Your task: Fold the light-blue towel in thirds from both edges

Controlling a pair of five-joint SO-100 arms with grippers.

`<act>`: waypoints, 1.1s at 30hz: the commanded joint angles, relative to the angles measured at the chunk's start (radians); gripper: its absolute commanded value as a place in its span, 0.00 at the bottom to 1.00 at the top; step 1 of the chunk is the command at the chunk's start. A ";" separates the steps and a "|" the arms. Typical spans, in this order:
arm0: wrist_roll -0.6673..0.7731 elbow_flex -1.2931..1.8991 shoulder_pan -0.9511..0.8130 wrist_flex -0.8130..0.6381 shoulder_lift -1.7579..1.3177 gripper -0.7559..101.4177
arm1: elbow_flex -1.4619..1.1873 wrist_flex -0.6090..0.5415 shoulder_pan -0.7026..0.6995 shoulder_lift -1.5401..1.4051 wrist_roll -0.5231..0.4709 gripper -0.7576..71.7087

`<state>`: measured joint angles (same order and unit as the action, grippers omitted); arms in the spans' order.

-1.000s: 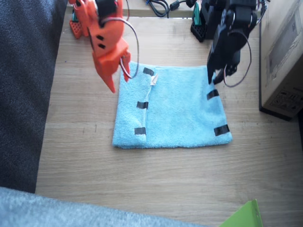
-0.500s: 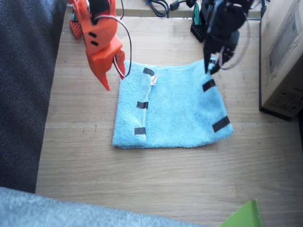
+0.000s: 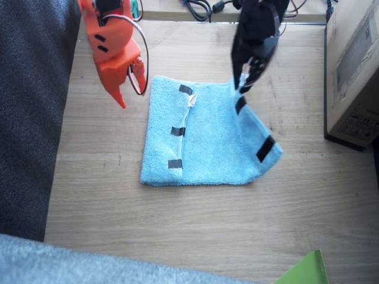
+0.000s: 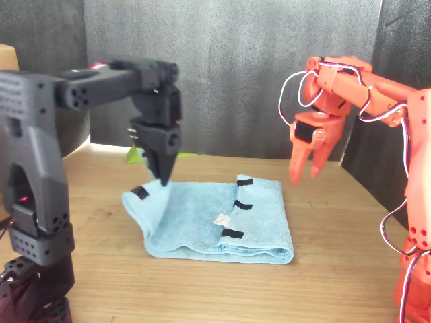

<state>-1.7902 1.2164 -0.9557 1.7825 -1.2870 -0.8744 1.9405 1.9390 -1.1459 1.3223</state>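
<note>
Since 1 s ago the left gripper [image 3: 243, 83] has lifted the far corner of the light-blue towel [image 3: 207, 139] and carried it inward toward the folded side, so the second third-fold looks underway.

Fixed view: jaws pinched tight on that corner. Towel's raised edge [image 3: 251, 127] now slants, w/ two tape strips showing on it. Opposite edge [image 3: 177, 130] already lies folded over, three strips in a row. Towel sits mid-table [image 3: 177, 231]; long axis runs arm to arm. Right gripper [image 3: 130, 86] has pulled back off the towel, jaws parted, holding nothing.

Front view: left gripper [image 4: 163, 171] holds the corner up off the table; rest of the towel [image 4: 202, 215] lies flat. Right gripper [image 4: 304, 165] hangs clear above, fingers apart, empty.
</note>
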 commanded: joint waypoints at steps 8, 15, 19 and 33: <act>-0.021 -0.259 0.061 0.087 0.167 0.01 | -0.094 -0.044 -0.149 -0.114 -0.035 0.42; -0.031 -0.526 0.103 0.190 0.341 0.01 | -0.262 -0.130 -0.241 -0.190 -0.072 0.42; -0.035 -0.750 0.135 0.276 0.482 0.01 | -0.348 -0.166 -0.259 -0.244 -0.084 0.42; -0.064 -0.904 0.247 0.281 0.649 0.31 | -0.459 -0.206 -0.275 -0.307 -0.083 0.44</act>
<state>-1.8270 0.3497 -0.7302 2.0509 -0.6320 -1.3315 1.7380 1.6460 -1.3867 1.2257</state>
